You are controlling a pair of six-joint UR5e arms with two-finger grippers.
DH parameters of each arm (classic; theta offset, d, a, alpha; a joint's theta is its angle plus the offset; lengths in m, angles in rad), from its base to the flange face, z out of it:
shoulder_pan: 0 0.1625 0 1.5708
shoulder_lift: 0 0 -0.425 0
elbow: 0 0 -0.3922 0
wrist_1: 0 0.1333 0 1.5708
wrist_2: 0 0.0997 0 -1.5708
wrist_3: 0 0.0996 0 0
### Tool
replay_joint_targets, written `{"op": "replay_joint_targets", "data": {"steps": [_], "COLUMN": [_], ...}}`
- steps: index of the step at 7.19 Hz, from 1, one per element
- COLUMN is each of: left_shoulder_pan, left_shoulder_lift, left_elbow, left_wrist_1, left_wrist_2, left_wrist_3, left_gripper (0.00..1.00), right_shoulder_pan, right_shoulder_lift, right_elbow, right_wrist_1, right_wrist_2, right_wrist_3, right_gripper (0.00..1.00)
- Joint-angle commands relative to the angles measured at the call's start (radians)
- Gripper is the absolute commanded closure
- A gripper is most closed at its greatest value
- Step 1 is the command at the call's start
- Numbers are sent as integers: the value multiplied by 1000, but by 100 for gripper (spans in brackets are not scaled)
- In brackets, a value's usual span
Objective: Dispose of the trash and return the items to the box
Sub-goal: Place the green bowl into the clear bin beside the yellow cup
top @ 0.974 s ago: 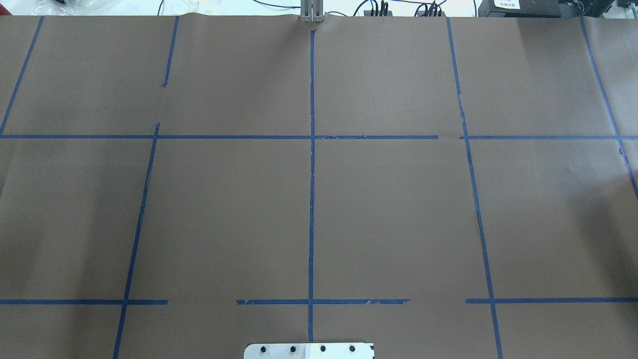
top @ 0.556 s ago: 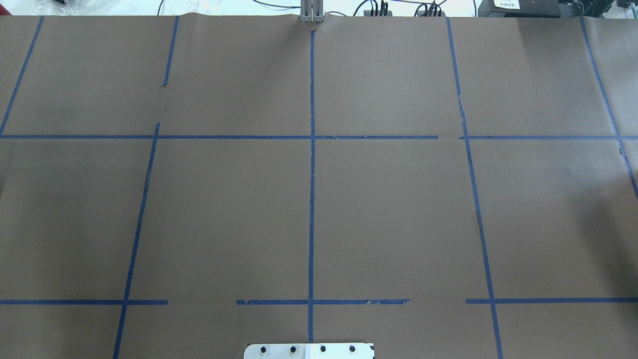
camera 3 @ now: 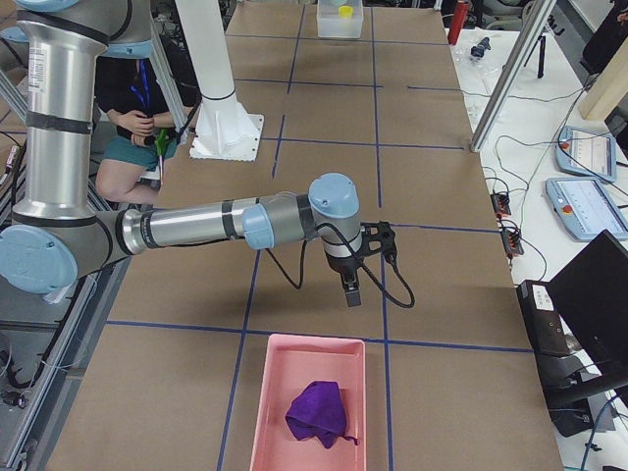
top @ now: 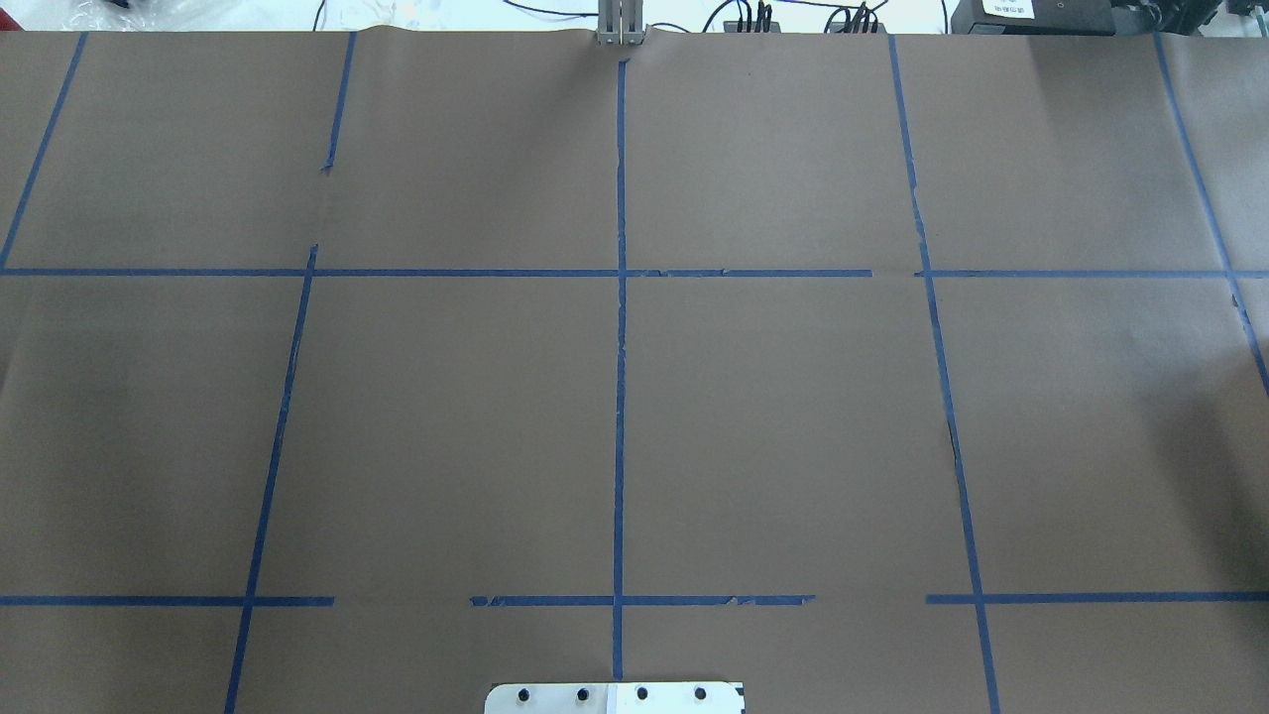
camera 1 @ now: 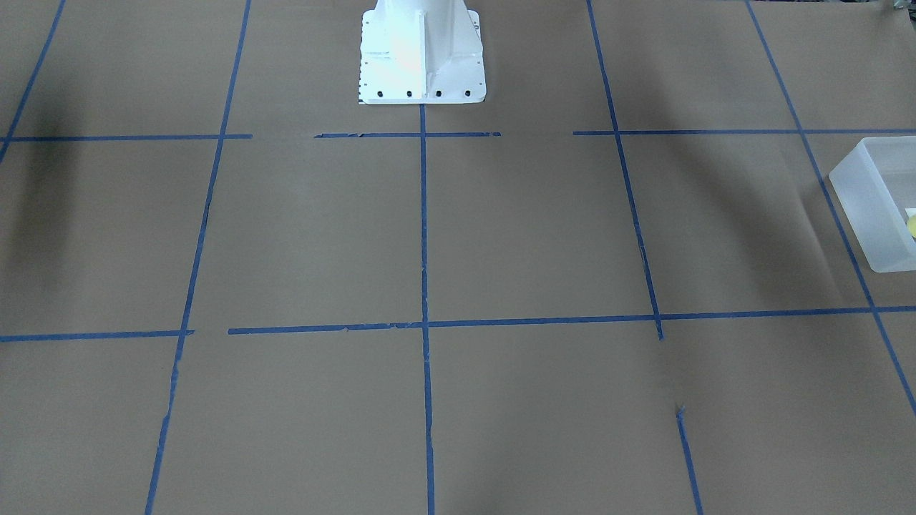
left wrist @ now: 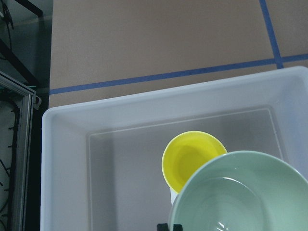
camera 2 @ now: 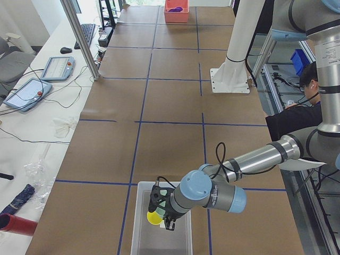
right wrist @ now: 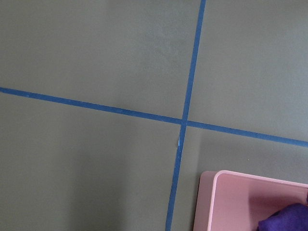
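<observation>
The frosted-white box (left wrist: 62, 159) stands at the table's end on my left and also shows in the exterior left view (camera 2: 142, 223) and the front-facing view (camera 1: 869, 193). A yellow cup (left wrist: 190, 159) stands inside it, open side up. My left gripper (camera 2: 162, 211) hangs over the box. Only its dark tips show in the left wrist view, at the bottom edge, shut on the rim of a pale green bowl (left wrist: 240, 197) held above the cup. My right gripper (camera 3: 351, 289) hovers over bare table near a pink tray; I cannot tell whether it is open or shut.
A pink tray (camera 3: 270, 412) with a purple cloth (camera 3: 319, 412) sits at the table's right end; its corner shows in the right wrist view (right wrist: 226, 192). The white robot base (camera 1: 422, 57) stands mid-table. A person (camera 2: 297, 114) sits behind the robot.
In the overhead view the table looks much the same as before. No object or gripper shows there.
</observation>
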Motion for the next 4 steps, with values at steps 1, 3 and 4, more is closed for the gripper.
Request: {"op": "replay_joint_targets", "data": {"steps": [1, 3, 4], "left_shoulder_pan": [0, 0, 0], "left_shoulder_lift": [-10, -10, -11], "left_elbow": [5, 3, 3], "left_wrist_1": [-28, -31, -31], "left_wrist_2": [4, 2, 2], "left_wrist_3": [0, 2, 3], "left_gripper": [0, 0, 0], "right_shoulder_pan": [1, 0, 1], "right_shoulder_lift": [-8, -20, -25], "right_elbow": [-6, -6, -4], "right_wrist_1": [12, 13, 13], "right_wrist_2": [0, 2, 2], "right_wrist_3": [2, 1, -1], "right_gripper": [0, 0, 0]}}
